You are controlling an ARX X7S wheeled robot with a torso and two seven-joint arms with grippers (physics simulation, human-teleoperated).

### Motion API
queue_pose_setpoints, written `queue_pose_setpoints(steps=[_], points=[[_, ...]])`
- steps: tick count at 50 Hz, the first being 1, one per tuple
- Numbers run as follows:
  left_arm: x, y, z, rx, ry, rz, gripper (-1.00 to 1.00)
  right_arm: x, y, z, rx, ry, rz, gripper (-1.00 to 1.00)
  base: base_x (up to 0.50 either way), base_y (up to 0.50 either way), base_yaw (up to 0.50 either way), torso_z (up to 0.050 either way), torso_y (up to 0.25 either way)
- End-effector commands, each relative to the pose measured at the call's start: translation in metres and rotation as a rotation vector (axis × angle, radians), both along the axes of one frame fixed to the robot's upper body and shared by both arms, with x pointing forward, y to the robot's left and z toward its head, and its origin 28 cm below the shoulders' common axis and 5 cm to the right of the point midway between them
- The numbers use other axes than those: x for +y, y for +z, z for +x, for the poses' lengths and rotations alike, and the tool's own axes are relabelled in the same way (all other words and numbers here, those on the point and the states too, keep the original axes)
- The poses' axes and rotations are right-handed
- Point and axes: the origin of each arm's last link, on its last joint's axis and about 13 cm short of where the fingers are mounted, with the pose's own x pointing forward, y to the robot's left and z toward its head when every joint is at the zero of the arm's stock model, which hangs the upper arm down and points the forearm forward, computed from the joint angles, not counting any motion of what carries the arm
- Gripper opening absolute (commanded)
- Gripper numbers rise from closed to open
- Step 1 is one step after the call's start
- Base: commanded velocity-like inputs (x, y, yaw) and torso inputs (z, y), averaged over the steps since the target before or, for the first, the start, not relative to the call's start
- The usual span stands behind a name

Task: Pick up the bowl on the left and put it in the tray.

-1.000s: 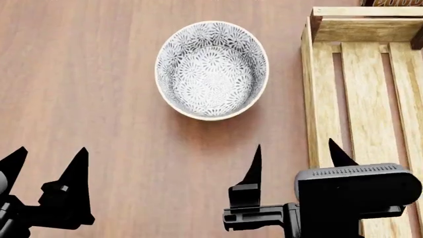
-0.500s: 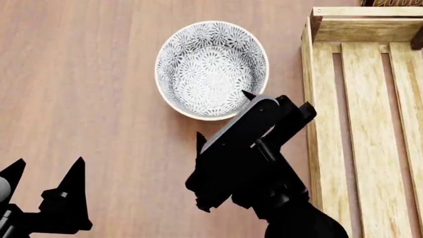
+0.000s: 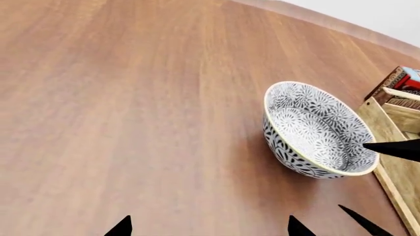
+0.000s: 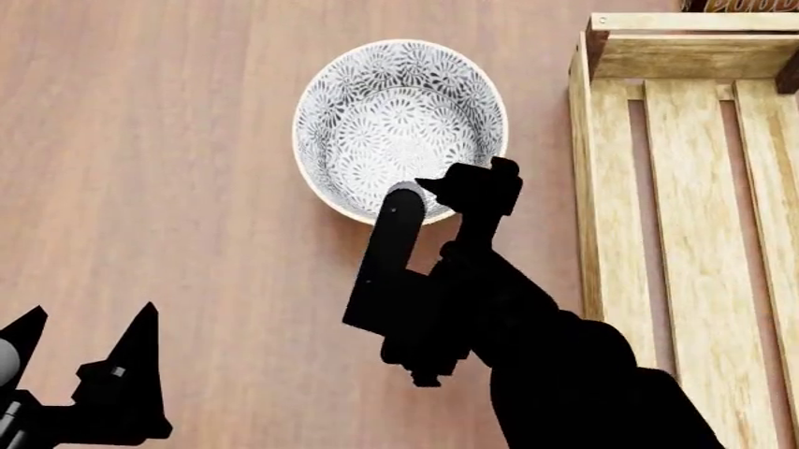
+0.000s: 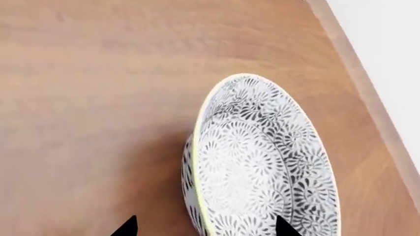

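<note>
The bowl [image 4: 399, 112], white with a grey-black floral pattern, stands upright on the wooden table, left of the tray [image 4: 582, 187]. My right gripper [image 4: 440, 194] hangs over the bowl's near rim. In the right wrist view this gripper [image 5: 204, 228] is open, with one fingertip outside the bowl [image 5: 262, 162] and one over its inside, so the rim lies between them. My left gripper [image 4: 81, 355] is open at the near left, well short of the bowl [image 3: 321, 130], with only bare table between its tips [image 3: 208, 228].
The tray's slatted bottom holds nothing in the part that shows. A small box [image 3: 404, 81] sits beyond the tray's far end. The table's far edge [image 5: 367, 93] runs close behind the bowl. Bare wood stretches to the bowl's left.
My right arm has swung forward and to the left, from beside the tray's near end to the bowl's near rim. The left gripper has shifted slightly toward the near edge, and the bowl has stayed put.
</note>
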Motion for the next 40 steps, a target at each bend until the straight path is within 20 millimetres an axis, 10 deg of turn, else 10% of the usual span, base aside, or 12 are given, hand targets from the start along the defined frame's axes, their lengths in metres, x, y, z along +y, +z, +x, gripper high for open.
queue_pose_setpoints(steps=[1, 29, 30, 40], points=[[0.000, 0.000, 0.000, 0.003, 0.001, 0.001, 1.00, -0.003, -0.011, 0.015, 0.002, 0.051, -0.153, 1.00, 0.00, 0.00, 0.00, 0.000, 0.000], [0.001, -0.002, 0.000, 0.004, 0.002, -0.002, 1.00, -0.009, -0.028, 0.053, -0.051, -0.023, -0.181, 1.00, 0.00, 0.00, 0.00, 0.000, 0.000], [0.001, -0.001, 0.000, 0.005, 0.004, -0.003, 1.00, -0.009, -0.028, 0.053, -0.065, -0.025, -0.174, -1.00, 0.00, 0.00, 0.00, 0.000, 0.000], [0.001, -0.001, -0.001, 0.002, 0.004, -0.002, 1.00, -0.006, -0.022, 0.047, -0.090, -0.007, -0.160, -1.00, 0.00, 0.00, 0.00, 0.000, 0.000]])
